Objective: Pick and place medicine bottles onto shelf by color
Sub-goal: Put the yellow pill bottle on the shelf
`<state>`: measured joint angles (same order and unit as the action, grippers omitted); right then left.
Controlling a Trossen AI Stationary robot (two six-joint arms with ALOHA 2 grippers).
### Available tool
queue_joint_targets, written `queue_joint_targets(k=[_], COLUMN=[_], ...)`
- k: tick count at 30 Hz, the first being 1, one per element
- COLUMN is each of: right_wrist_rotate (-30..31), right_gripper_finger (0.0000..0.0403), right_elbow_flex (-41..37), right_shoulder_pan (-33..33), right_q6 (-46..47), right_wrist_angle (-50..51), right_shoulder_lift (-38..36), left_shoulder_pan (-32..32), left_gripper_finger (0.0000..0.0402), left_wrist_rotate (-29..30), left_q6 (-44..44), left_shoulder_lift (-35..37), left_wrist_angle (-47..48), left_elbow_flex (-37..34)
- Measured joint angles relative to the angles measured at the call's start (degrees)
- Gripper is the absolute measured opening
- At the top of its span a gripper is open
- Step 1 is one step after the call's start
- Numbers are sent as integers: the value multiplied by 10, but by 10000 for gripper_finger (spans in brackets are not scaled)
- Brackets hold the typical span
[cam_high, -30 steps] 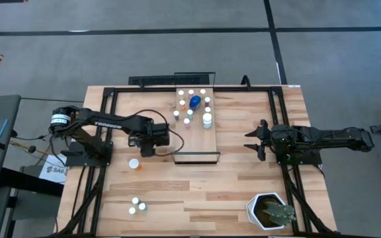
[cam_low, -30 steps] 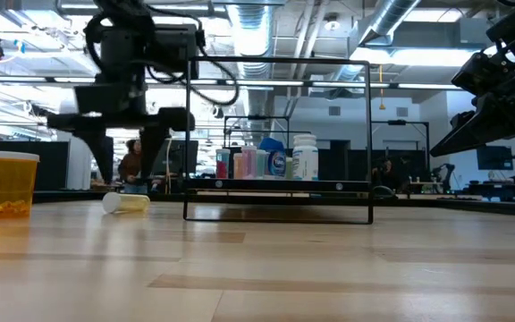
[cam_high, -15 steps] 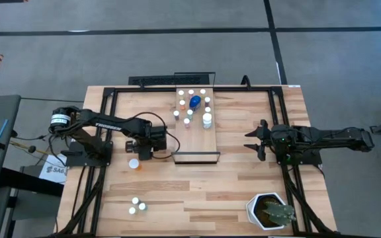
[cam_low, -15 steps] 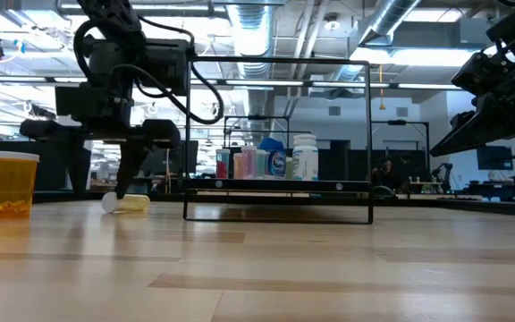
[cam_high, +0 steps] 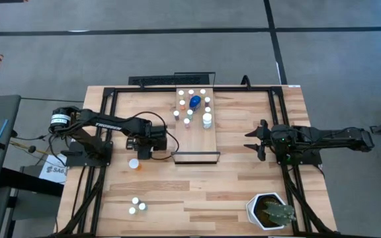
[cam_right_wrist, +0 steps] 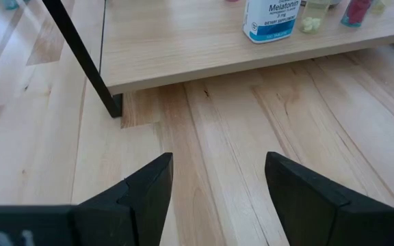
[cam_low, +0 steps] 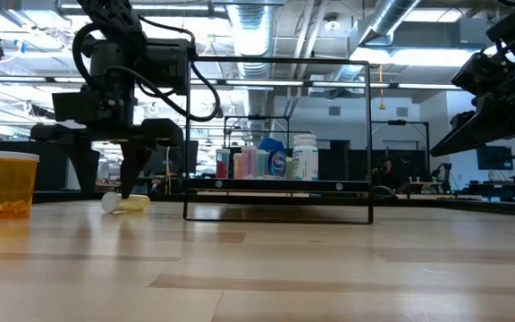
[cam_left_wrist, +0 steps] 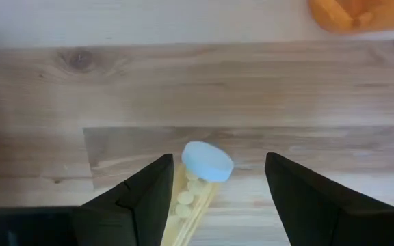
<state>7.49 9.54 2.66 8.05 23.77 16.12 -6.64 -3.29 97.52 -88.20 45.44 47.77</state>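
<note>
A yellowish medicine bottle (cam_left_wrist: 191, 198) with a white cap (cam_left_wrist: 207, 162) lies on its side on the table. It also shows in the low view (cam_low: 128, 203); in the high view my left hand hides it. My left gripper (cam_left_wrist: 217, 158) (cam_low: 107, 186) (cam_high: 144, 147) points straight down and is open, one finger on either side of the bottle. An orange bottle (cam_high: 133, 163) (cam_low: 9, 183) stands upright beside it. The shelf (cam_high: 207, 142) holds several bottles, a blue one (cam_high: 195, 102) among them. My right gripper (cam_high: 250, 140) (cam_right_wrist: 217, 160) waits open at the right. My left gripper has one finger (cam_left_wrist: 146, 195) right beside the lying bottle's body (cam_left_wrist: 183, 205). I cannot tell whether it touches. The other finger stands well clear of the bottle.
Three small white-capped bottles (cam_high: 136, 205) stand near the table's front left. A white plant pot (cam_high: 268, 211) sits at the front right. The shelf's black wire frame (cam_low: 280, 134) rises just right of my left gripper.
My left gripper has come down and a little toward the table's near left, over the lying yellowish bottle, and its fingers now stand low on either side of it. It has kept still for the last half second. The bottle has not moved.
</note>
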Motion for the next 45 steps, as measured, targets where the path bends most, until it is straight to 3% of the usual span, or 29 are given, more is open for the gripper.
queue_joint_targets(k=[8,14,22,33,41,45], right_wrist_rotate=[0,0,0,0,0,0], right_gripper_finger=[255,255,255,255,255,255], right_elbow_flex=[0,0,0,0,0,0], right_shoulder_pan=[0,0,0,0,0,0], right_q6=[0,0,0,0,0,0], right_wrist_angle=[0,0,0,0,0,0], right_shoulder_lift=[0,0,0,0,0,0], left_shoulder_pan=[-17,-28,-30,-30,-30,-30], left_gripper_finger=[220,220,220,220,220,220], left_wrist_rotate=[-1,10,26,25,0,-4], left_q6=[-33,53,85,88,15,32], left_shoulder_lift=[0,0,0,0,-14,-26], left_wrist_angle=[1,-10,-31,-60,-47,-49], left_elbow_flex=[0,0,0,-12,-12,-11])
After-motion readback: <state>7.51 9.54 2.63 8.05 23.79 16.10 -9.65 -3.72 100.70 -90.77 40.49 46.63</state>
